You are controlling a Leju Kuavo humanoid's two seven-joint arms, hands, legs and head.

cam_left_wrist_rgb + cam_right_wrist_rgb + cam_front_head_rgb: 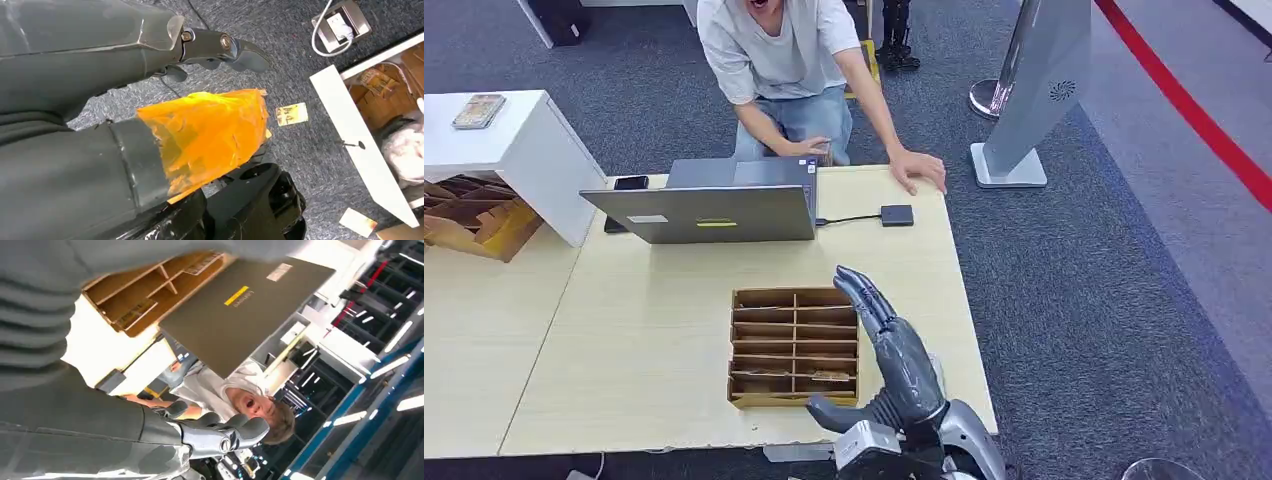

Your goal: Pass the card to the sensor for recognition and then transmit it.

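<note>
My right hand is raised over the table's near right part, beside a brown cardboard divider box. Its fingers are stretched out and close together, with nothing in them. A card lies in one of the box's near right compartments. The sensor, a small dark square pad, lies on the table beyond the hand, cabled to a grey laptop. The right wrist view has the thumb, the box and the laptop lid. My left hand hangs over the carpet, holding nothing.
A person crouches behind the table with one hand resting on its far right corner. A black phone lies left of the laptop. A white cabinet stands at the left and a grey stand at the right. Loose cards lie on the floor.
</note>
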